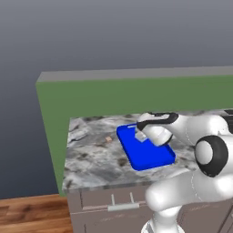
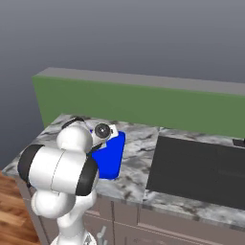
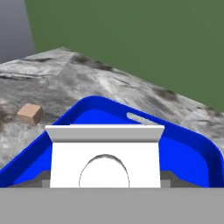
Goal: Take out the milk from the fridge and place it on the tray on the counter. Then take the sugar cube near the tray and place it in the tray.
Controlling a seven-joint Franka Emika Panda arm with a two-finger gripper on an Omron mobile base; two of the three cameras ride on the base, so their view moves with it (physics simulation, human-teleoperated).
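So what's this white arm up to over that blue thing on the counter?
The arm's gripper is over the blue tray on the marbled counter, with the white milk carton in front of its camera, apparently in its grip and low over the tray. Whether the carton rests on the tray can't be told. The small tan sugar cube sits on the counter beside the tray.

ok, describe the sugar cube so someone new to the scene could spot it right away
Start at the marbled counter in front of the green wall and find the blue tray. The sugar cube sits on bare stone just off the tray's edge, not touching it. It is a tiny tan block, unlike the much larger white milk carton over the tray.
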